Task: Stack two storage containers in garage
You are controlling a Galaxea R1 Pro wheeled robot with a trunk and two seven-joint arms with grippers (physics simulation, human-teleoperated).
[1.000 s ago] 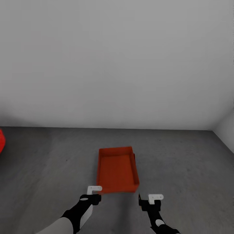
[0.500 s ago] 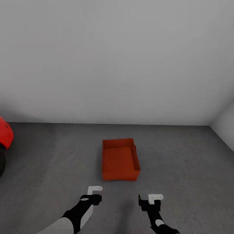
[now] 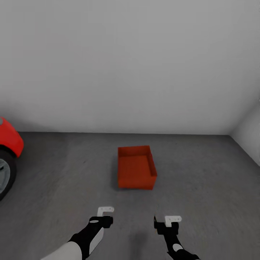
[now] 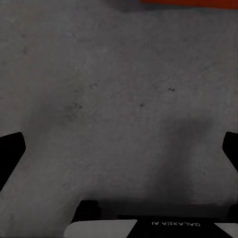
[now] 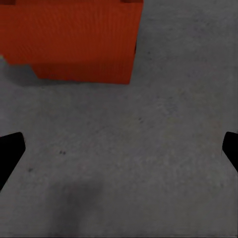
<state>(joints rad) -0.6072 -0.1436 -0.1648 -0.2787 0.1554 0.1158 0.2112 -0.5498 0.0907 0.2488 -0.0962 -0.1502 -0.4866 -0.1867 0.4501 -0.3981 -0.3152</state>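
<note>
Nearest the viewer, the left claw and right claw hover over the grey concrete floor, both spread wide and empty. Ahead, apart from both, an orange-red storage container rests on the floor, open-topped, nothing visible inside. Far left, a red car; beyond, a white wall.

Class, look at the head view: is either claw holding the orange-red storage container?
No: the storage container sits alone on the grey floor, with bare concrete between it and the open left claw and right claw.
</note>
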